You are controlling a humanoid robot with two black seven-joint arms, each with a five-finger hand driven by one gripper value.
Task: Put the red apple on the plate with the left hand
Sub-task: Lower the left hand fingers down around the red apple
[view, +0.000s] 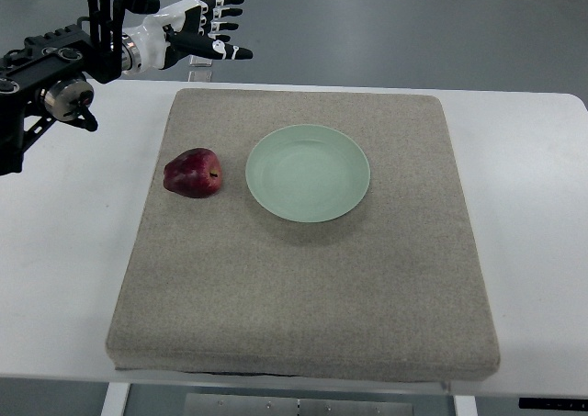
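1. Reaching is the step in hand: the left hand [209, 32] hangs over the far left edge of the table [64, 251], its fingers [226, 12] spread apart and holding nothing, pointing to the picture's right. It is well apart from the fruit and off the mat altogether.

2. The hand's black arm [46, 76] enters from the left edge, so the approach should swing the wrist toward the robot's own side and down, bringing the palm over the fruit rather than sweeping in low from the side, which could roll it.

3. The red apple [194, 173] lies on the left part of the grey mat [303, 278], tipped on its side with the stem end facing right. Being rounded and smooth, it will probably shift if nudged; close the fingers around its widest part from above, thumb opposite the others.

4. The pale green plate [308, 173] sits just beside the apple to its right, near the mat's middle and bare. Once lifted, the apple needs only a short carry rightward; clear the raised rim before lowering.

5. Set it near the plate's centre and let go only once it rests, since it may roll toward the rim.

6. No right hand shows anywhere.
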